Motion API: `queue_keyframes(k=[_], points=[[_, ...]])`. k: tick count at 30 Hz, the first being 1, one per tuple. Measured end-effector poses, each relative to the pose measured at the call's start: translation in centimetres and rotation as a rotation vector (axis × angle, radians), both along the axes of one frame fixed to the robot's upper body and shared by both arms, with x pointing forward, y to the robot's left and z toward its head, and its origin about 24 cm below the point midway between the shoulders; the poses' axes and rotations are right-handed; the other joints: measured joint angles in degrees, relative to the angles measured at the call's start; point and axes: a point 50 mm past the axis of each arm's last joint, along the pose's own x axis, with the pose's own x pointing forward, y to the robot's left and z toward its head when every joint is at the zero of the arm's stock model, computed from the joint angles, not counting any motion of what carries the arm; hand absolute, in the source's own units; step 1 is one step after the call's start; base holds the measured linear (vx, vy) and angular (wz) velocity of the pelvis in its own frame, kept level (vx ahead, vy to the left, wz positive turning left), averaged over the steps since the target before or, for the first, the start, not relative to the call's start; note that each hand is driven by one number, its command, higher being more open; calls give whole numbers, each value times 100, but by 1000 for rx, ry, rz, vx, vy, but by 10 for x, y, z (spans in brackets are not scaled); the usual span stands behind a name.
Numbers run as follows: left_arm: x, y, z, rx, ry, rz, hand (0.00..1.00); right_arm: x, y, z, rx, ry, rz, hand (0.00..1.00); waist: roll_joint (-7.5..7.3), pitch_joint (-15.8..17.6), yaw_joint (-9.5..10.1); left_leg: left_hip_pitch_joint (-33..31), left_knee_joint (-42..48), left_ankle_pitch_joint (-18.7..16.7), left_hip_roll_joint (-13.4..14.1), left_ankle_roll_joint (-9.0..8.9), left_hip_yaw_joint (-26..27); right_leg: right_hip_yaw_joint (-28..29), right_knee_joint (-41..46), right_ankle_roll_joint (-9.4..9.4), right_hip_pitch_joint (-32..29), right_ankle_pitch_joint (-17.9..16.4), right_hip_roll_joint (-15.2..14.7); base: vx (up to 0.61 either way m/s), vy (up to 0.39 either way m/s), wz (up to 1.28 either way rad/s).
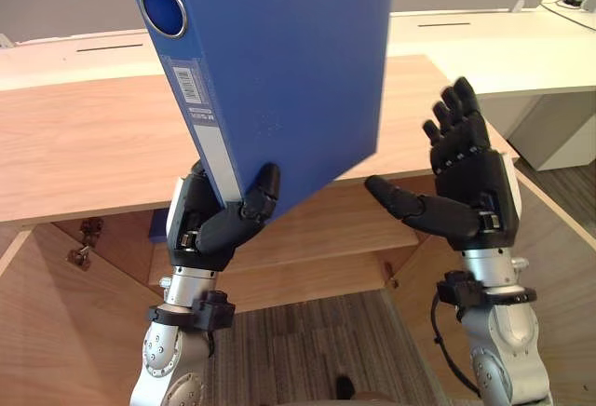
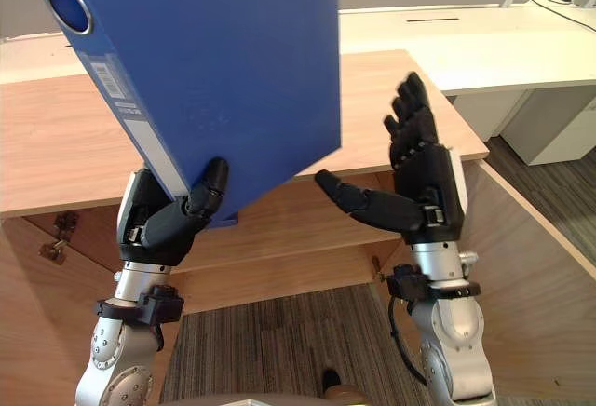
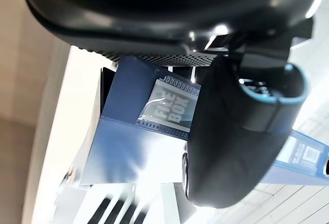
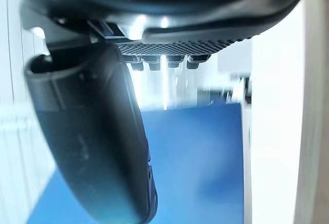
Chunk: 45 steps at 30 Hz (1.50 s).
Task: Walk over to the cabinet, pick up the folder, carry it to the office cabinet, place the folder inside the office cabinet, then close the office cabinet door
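A big blue folder (image 1: 279, 61) with a round spine hole and a white label is held up in the air, tilted, above the wooden cabinet top (image 1: 84, 145). My left hand (image 1: 219, 224) grips its lower corner, thumb curled over the front face. In the left wrist view the folder (image 3: 133, 147) lies past the thumb. My right hand (image 1: 461, 178) stands open to the right of the folder, fingers straight up and thumb pointing toward it, apart from it. The right wrist view has the folder's blue face (image 4: 205, 162) beyond the thumb.
The cabinet below stands open, with a wooden shelf (image 1: 326, 238) inside and door panels swung out at both sides (image 1: 559, 276). Something blue (image 1: 158, 224) sits inside behind my left hand. A white desk (image 1: 503, 47) runs along the back right. Striped carpet (image 1: 307, 341) lies below.
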Motion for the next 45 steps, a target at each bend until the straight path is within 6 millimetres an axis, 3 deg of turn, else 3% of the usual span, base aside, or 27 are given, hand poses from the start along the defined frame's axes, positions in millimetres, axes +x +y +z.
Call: queue_keyframes(k=[5, 12, 13, 24, 25, 31, 34, 37, 40, 45], points=[[1, 3, -10, 48, 52, -111, 0, 17, -9, -18, -7, 110, 41, 100, 3, -2, 65, -84, 26, 15, -6, 20, -162, -163, -1, 0, 11, 0, -23, -30, -38, 16], [1, 8, -14, 78, 81, -183, 0, 26, -17, -25, -3, 180, 129, 100, 17, -10, 93, -180, 26, 65, -43, 62, -387, -385, -1, 0, 23, 0, -75, -30, -27, 16], [1, 8, -14, 84, 81, -186, 0, 28, -18, -26, 4, 191, 143, 0, 17, -11, 94, -187, 23, 75, -48, 68, -420, -418, -1, 0, 29, 0, -85, -41, -21, 17], [4, 20, -17, 68, 96, -184, 0, 34, -14, -38, 188, 270, 289, 0, 23, -55, 166, -221, -112, 229, -94, 72, -548, -539, -2, -2, 9, 0, -117, -48, -27, 7], [4, 20, -17, 66, 86, -177, 100, 35, -12, -39, 214, 264, 290, 0, 23, -88, 164, -233, -130, 244, -95, 73, -551, -541, -2, -2, -7, 0, -116, -42, -33, 3], [5, 20, -10, 21, -34, -28, 100, 34, 4, -36, 321, 203, 272, 0, 19, -160, 189, -233, -193, 295, -101, 68, -576, -557, -2, -4, -20, 1, -114, -35, -22, 2], [6, 20, -10, 38, -37, 98, 100, 29, 17, -21, 373, 121, 289, 0, 20, -161, 241, -242, -190, 296, -92, 65, -577, -556, -2, -4, -27, 1, -107, -36, -23, 0], [5, 29, -16, 47, 0, 271, 100, 25, 13, -5, 382, 24, 222, 0, 18, -171, 312, -253, -195, 296, -100, 65, -598, -571, -2, -4, -30, 1, -115, -11, -8, 3], [-1, 55, -34, 17, 110, 515, 100, 24, 3, 5, 378, -45, 124, 0, 20, -219, 309, -265, -206, 297, -103, 66, -641, -607, -2, -3, -29, 1, -119, -13, -11, 6], [-19, 80, -69, 11, 299, 718, 100, 23, -12, 7, 386, -70, 26, 0, 19, -276, 311, -264, -230, 299, -98, 67, -711, -656, -2, -3, -6, 1, -122, -11, -16, 8]])
